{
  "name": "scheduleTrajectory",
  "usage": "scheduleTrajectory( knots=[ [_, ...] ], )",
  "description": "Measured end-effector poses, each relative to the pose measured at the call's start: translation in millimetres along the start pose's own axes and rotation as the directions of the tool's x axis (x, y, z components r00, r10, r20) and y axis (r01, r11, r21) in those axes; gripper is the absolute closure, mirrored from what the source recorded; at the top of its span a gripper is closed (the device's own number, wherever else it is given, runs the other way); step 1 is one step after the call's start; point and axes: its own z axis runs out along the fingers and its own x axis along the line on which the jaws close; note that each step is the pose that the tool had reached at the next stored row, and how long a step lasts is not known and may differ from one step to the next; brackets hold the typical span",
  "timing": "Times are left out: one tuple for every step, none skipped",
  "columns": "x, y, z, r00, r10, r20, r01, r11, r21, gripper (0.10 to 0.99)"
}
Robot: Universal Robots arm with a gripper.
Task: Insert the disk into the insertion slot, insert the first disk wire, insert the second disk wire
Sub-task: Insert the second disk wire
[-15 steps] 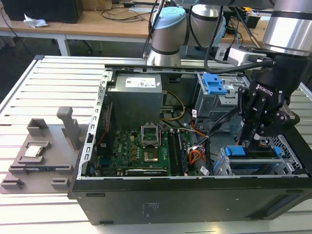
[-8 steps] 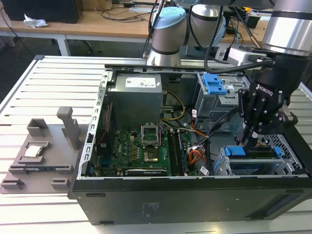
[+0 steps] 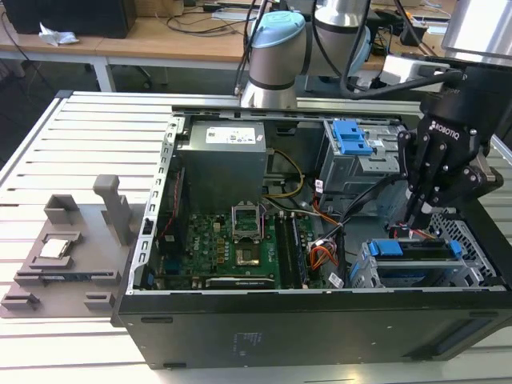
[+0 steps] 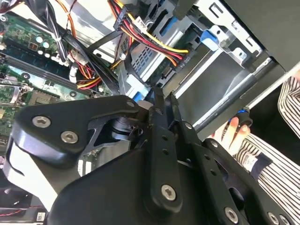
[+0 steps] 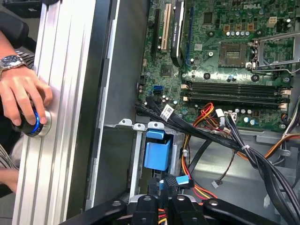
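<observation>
A robotics lab.
Open PC case [image 3: 240, 328] on a slatted metal table [image 3: 80, 136], cable-strewn wooden benches [image 3: 160, 36] behind, robot arm [image 3: 276, 48] overhead.

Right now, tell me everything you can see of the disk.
The disk stands on edge inside the grey perforated metal cage at the exterior view's lower right, in the open computer case. Showing are its dark long edge and the bright blue plastic carrier clipped round it, a blue tab at each end. Its label is hidden. The gripper hangs right above that edge among cables; whether it touches the disk cannot be told.
</observation>
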Motion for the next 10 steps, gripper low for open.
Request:
scheduleTrajectory(
  knots=[
    [0.3, 0.0, 0.1, 1.0000, 0.000, 0.0025, 0.000, 1.0000, 0.000, 0.894],
    [0.9, 0.1, 0.3, 1.0000, 0.000, 0.0031, 0.000, 1.0000, 0.000, 0.894],
    [1.6, 0.1, 0.6, 1.0000, 0.000, 0.0033, 0.000, 1.0000, 0.000, 0.894],
    [1.6, 0.1, 0.6, 1.0000, 0.000, 0.0032, 0.000, 1.0000, 0.000, 0.894],
    [1.7, 0.1, 0.5, 1.0000, 0.000, 0.0031, 0.000, 1.0000, 0.000, 0.894],
    [1.8, 0.1, 0.6, 1.0000, 0.000, 0.0031, 0.000, 1.0000, 0.000, 0.894],
    [1.8, 0.1, 0.6, 1.0000, 0.000, 0.0032, 0.000, 1.0000, 0.000, 0.894],
    [1.8, 0.1, 0.6, 1.0000, 0.000, 0.0031, 0.000, 1.0000, 0.000, 0.894],
    [1.9, 0.1, 0.6, 1.0000, 0.000, 0.0031, 0.000, 1.0000, 0.000, 0.894],
    [2.0, 0.1, 0.6, 1.0000, 0.000, 0.0031, 0.000, 1.0000, 0.000, 0.894]
  ],
)
